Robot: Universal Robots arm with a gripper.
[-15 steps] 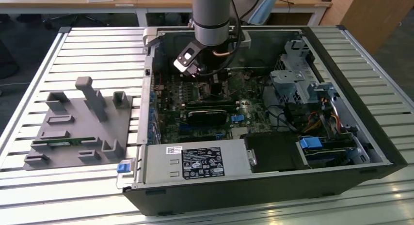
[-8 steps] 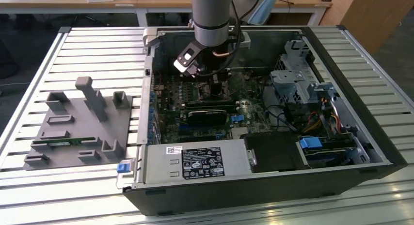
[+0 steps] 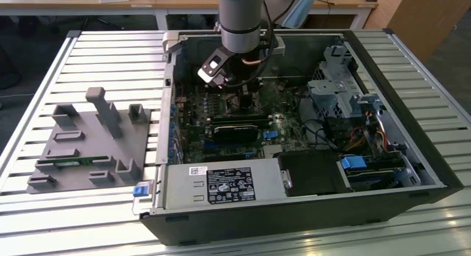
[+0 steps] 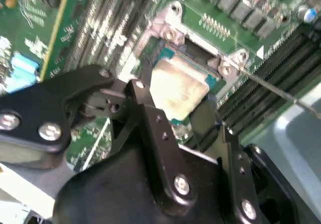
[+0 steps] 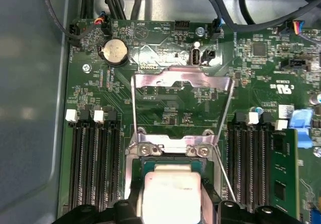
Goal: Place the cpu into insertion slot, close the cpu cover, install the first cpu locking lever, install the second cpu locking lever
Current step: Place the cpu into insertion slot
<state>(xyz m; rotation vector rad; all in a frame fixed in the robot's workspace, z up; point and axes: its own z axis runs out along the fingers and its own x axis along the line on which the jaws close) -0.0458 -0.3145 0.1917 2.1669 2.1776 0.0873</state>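
1. Gripping the cpu (image 4: 178,89) by two opposite edges with the hand (image 4: 175,103); black fingers (image 4: 145,91) tight against its sides in both wrist views, no gap seen.
2. Holding it right over the insertion slot (image 5: 165,159), roughly square to the silvery rim; cannot tell whether seated or just above.
3. Reads as the placing step; cover and levers not yet done, so early in the task.
4. To do it well: keep the chip flat; match its edges to the rim before lowering; go straight down, no sliding, no force, since the contacts underneath likely bend easily; let go only once flat in the slot.
5. cpu cover (image 5: 183,79) standing open on the hinge side, off the slot; not blocking the descent.
6. Thin wire locking lever (image 4: 273,89) lying released, close past a slot corner and near one finger; possible snag.
7. Long memory slots (image 5: 93,158) flanking the slot on both sides, green memory module (image 5: 283,169) beyond; little room for opening the fingers; coin cell (image 5: 114,50) well apart.
8. Exterior view: arm (image 3: 241,24) reaching into the open computer case (image 3: 294,225) on the slatted counter (image 3: 110,63); grey parts fixture (image 3: 81,151) at 9 o'clock of the case; power supply (image 3: 220,184) at 6 o'clock of the arm, drive cage (image 3: 335,88) at 3 o'clock; all clear of the slot.
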